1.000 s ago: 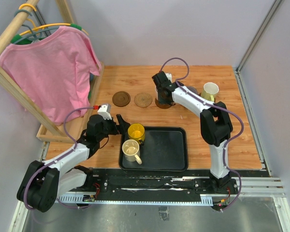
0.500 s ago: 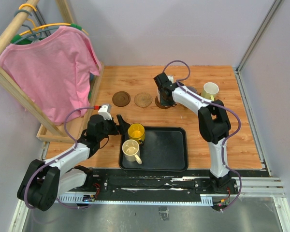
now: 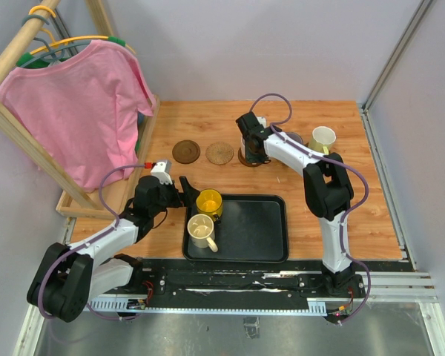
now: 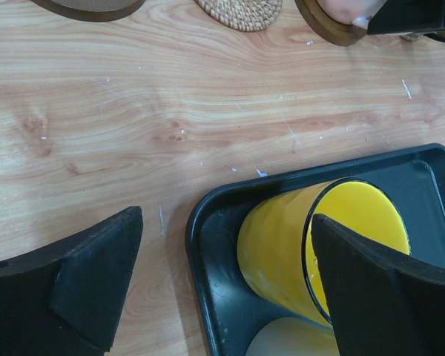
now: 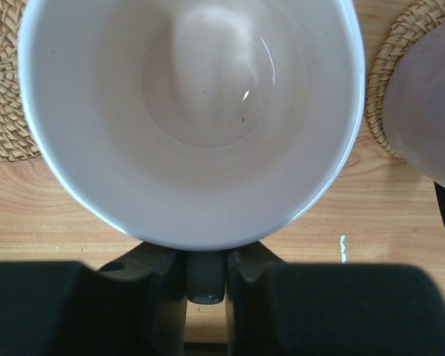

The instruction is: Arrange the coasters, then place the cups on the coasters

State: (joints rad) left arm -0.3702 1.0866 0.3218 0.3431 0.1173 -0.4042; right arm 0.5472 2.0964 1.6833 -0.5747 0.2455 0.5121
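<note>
My right gripper (image 5: 206,276) is shut on the handle of the pink cup (image 5: 193,111). This cup stands on or just above a dark coaster (image 4: 328,24) at the back of the table. Two more coasters (image 3: 185,151) (image 3: 219,153) lie bare to its left. A purple-grey cup (image 5: 426,104) stands on a woven coaster (image 5: 389,52) to its right. My left gripper (image 4: 222,289) is open at the left edge of the yellow cup (image 4: 289,245) in the black tray (image 4: 204,222); one finger (image 4: 386,289) is over the cup's mouth. The cream cup (image 3: 201,231) is in the tray too. A pale yellow-green cup (image 3: 323,139) stands at the back right.
A wooden rack (image 3: 30,126) with a pink shirt (image 3: 81,104) on a hanger fills the left side. Grey walls close the back and a metal rail (image 3: 386,170) runs along the right edge. The tray's right half (image 3: 259,222) holds nothing.
My right gripper has come down a little with the pink cup toward the dark coaster. The left arm has hardly moved.
</note>
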